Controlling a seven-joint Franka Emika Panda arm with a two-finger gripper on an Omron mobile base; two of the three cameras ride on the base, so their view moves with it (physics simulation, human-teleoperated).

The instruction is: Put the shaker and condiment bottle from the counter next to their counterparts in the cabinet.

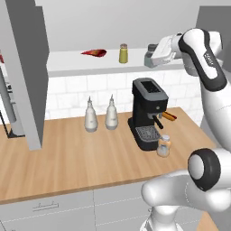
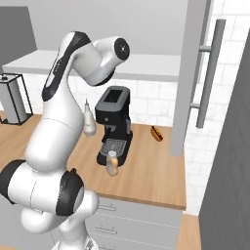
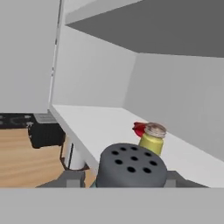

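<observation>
We hold shaker (image 3: 131, 165) tight in claw (image 1: 150, 56), up at cabinet (image 1: 76, 61) shelf edge. Shaker stands upright, cap with holes facing us. Yellow shaker (image 1: 123, 53) sits on shelf, ahead and a bit to left (red pepper (image 1: 94, 53) lies further left). Condiment bottle (image 1: 164, 145) waits down on counter (image 1: 67, 158), by coffee machine (image 1: 146, 113). We think next move: go forward, set down beside yellow one.

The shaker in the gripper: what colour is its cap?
Dark grey, with small black holes; the shaker cap shows best in the hand view.
</observation>
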